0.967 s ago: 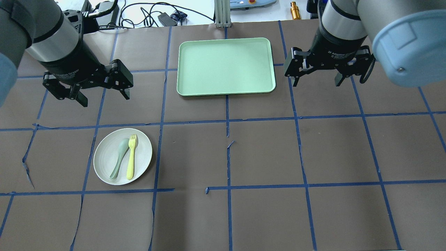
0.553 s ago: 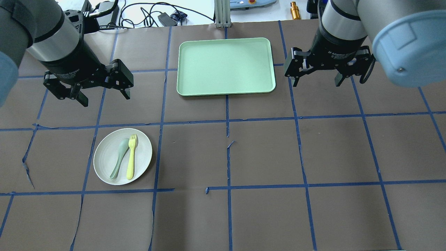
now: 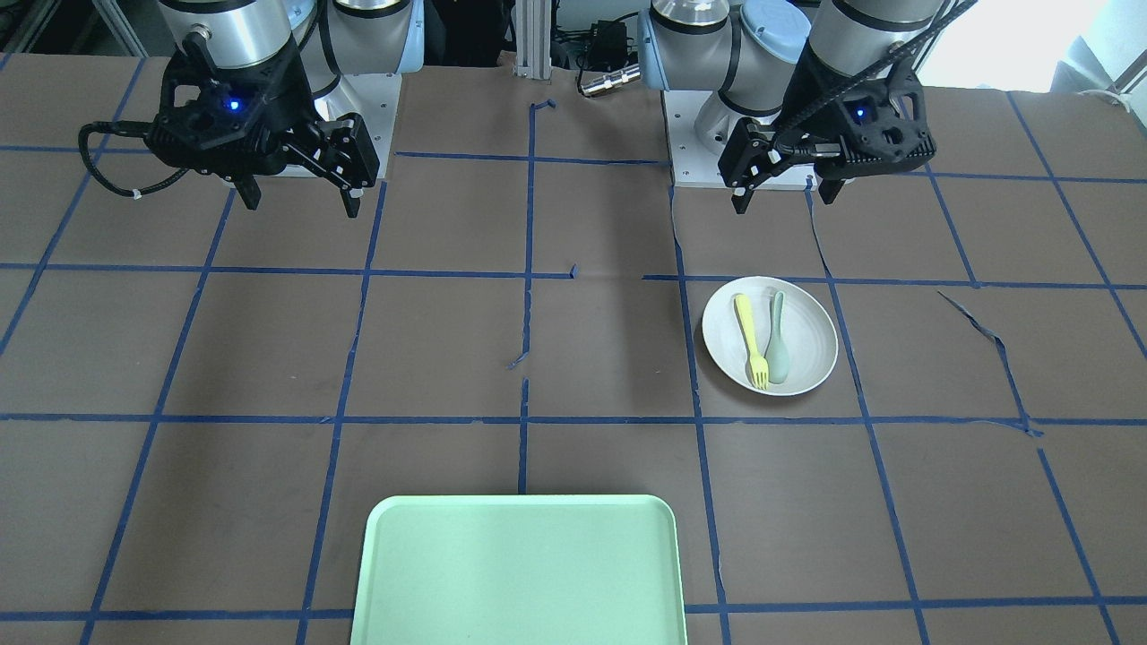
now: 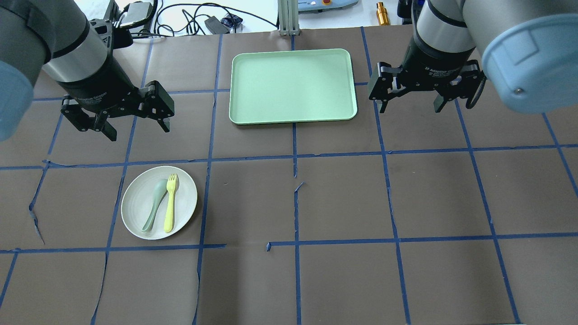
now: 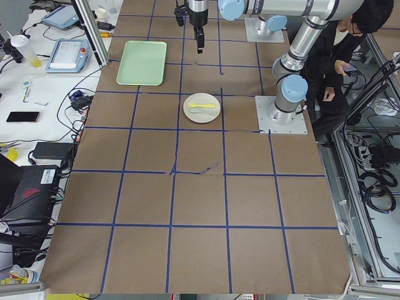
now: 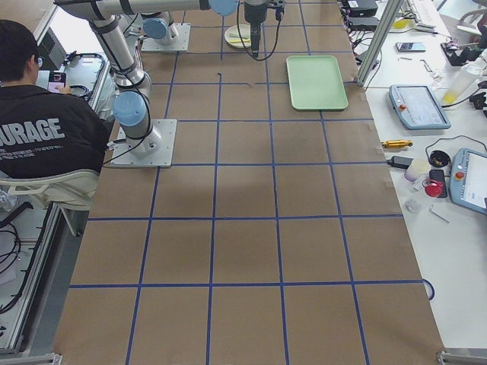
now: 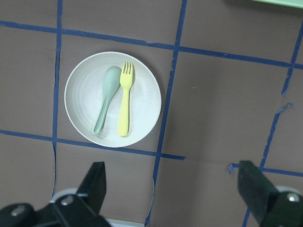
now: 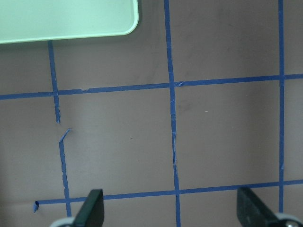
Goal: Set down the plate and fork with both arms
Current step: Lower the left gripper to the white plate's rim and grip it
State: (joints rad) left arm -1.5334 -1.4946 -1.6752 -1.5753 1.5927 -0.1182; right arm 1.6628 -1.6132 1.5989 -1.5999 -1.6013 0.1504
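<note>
The off-white plate (image 4: pixel 135 203) lies on the table's left half, near the robot. The yellow fork (image 4: pixel 170 203) and a grey-green spoon (image 4: pixel 153 205) lie side by side on it. My left gripper (image 4: pixel 137 130) is open and empty, raised above the table, just beyond the plate. In the left wrist view the plate (image 7: pixel 80 94) and fork (image 7: pixel 124 101) show ahead of the open fingers (image 7: pixel 94 182). My right gripper (image 4: pixel 411 108) is open and empty, raised to the right of the tray. In the front view the plate (image 3: pixel 811 336) and fork (image 3: pixel 749 336) lie below the left gripper (image 3: pixel 782 199).
A mint-green rectangular tray (image 4: pixel 292 85) lies at the far middle of the table and holds nothing; its corner shows in the right wrist view (image 8: pixel 66 19). Brown paper with blue tape lines covers the table. A seated person (image 6: pixel 46 129) is behind the robot's base.
My left gripper has moved down slightly, still open. The right arm, plate, fork and spoon have not moved.
</note>
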